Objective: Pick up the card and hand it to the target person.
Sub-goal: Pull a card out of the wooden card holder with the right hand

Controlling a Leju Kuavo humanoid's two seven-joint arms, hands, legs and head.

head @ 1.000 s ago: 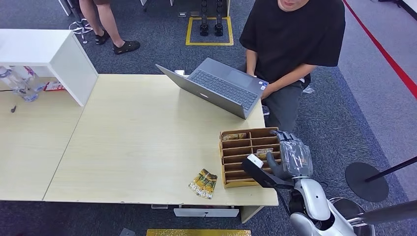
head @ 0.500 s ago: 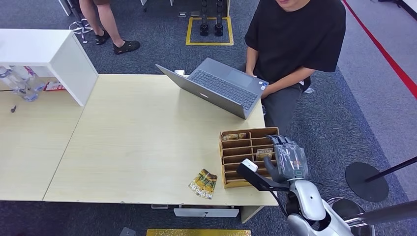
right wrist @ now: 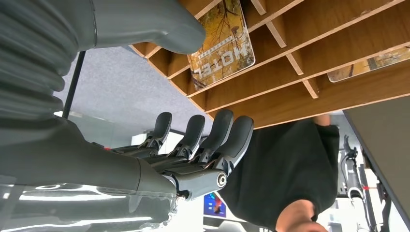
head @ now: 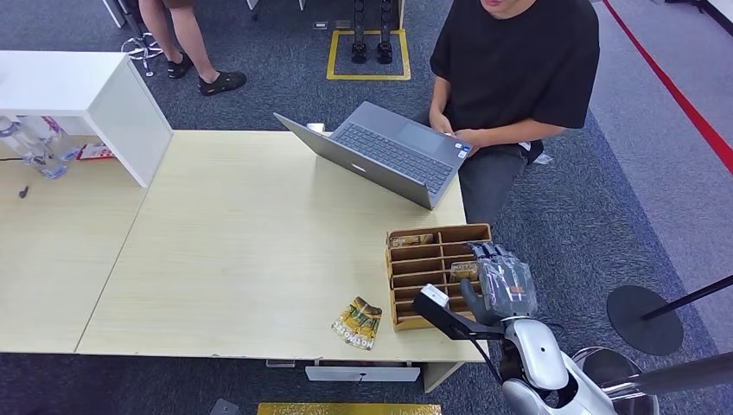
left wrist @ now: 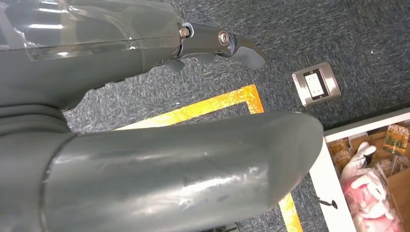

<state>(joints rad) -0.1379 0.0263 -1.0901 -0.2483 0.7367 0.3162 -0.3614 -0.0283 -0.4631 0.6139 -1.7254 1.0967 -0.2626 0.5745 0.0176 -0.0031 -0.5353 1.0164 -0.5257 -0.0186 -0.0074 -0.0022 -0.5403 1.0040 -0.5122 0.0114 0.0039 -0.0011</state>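
The robot's right hand (head: pixel 503 285) hovers at the far-right edge of the wooden slotted tray (head: pixel 399 281), fingers straight and spread from the thumb, holding nothing. The card (right wrist: pixel 222 38) it seems to be after stands tilted in a right-hand slot of that tray, just beside the thumb and not yet touched. Another card lies in the tray's back row, and a small stack of cards (head: pixel 359 322) sits on the table just left of the tray. The person in the black shirt (head: pixel 514 65) sits beyond the tray, beside a laptop (head: pixel 380 154).

To do this well, I'd say the hand should slide fingers behind the card and thumb in front, pinching only the exposed upper edge, then lift straight out along the slot so the dividers don't catch it.

The left hand (left wrist: pixel 145 96) hangs over the floor; it is open and empty.
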